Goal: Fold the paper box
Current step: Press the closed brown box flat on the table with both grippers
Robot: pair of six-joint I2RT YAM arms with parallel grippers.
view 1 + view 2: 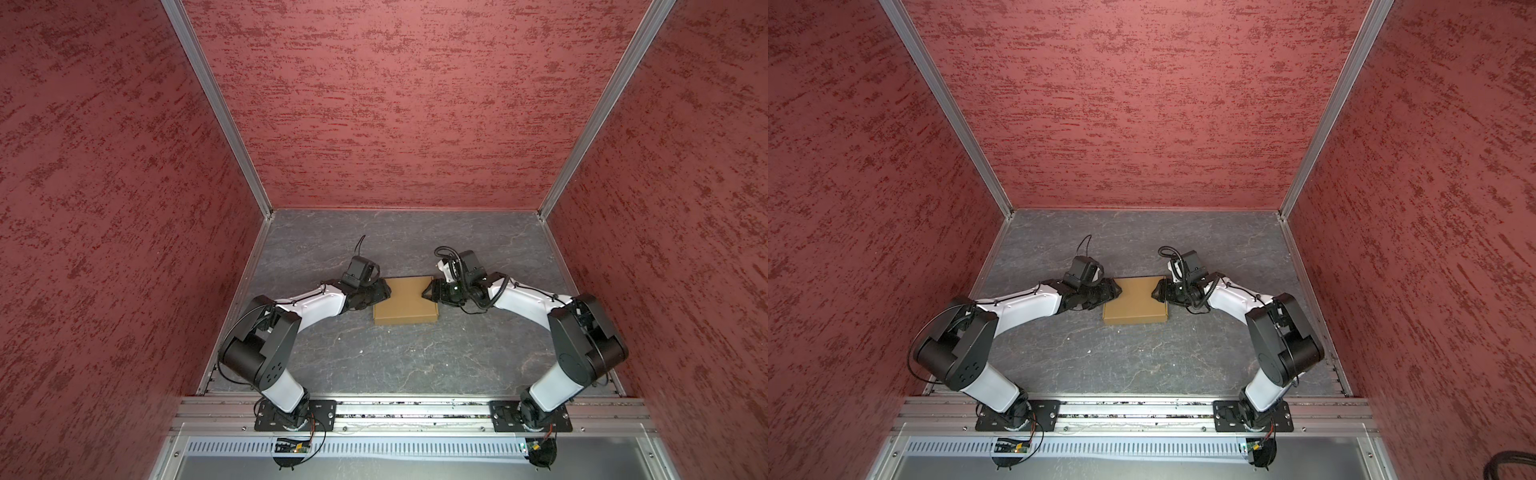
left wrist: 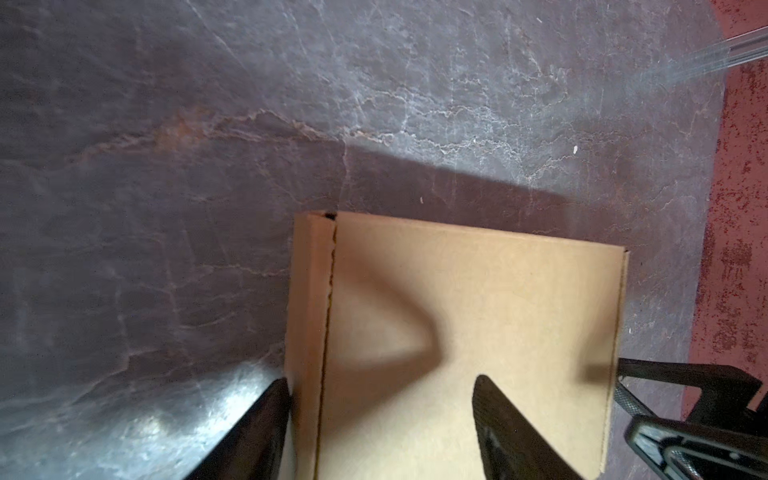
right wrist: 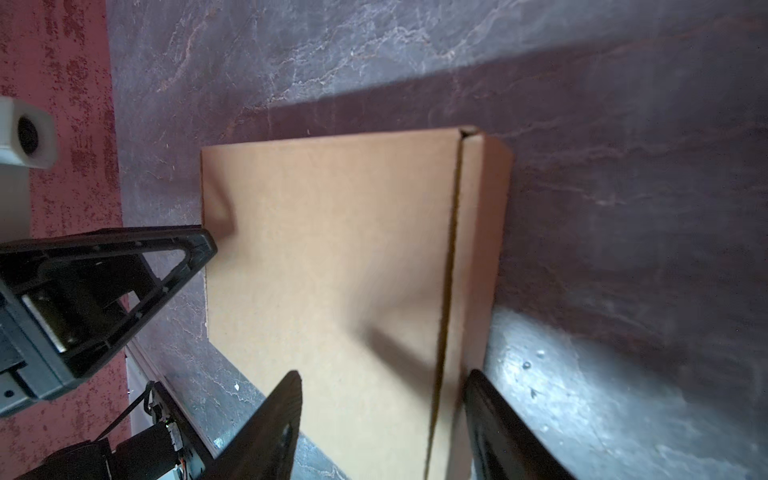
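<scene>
Left wrist view: we see the left gripper (image 2: pixel 382 380) spread, one finger beside the closed paper box's (image 2: pixel 465 316) left wall, one over its lid. The right gripper (image 3: pixel 383 374), fingers apart, straddles the opposite edge. In both top views the plain tan box lies mid-surface (image 1: pixel 374 361).

Closed tan paper box (image 3: pixel 332 257) mid-frame on grey veined surface (image 3: pixel 623 208); right end effector (image 3: pixel 382 376) at lower edge, fingers spread astride the seamed side; left end effector (image 3: pixel 199 249) tip meets the box's left-of-frame edge.
</scene>
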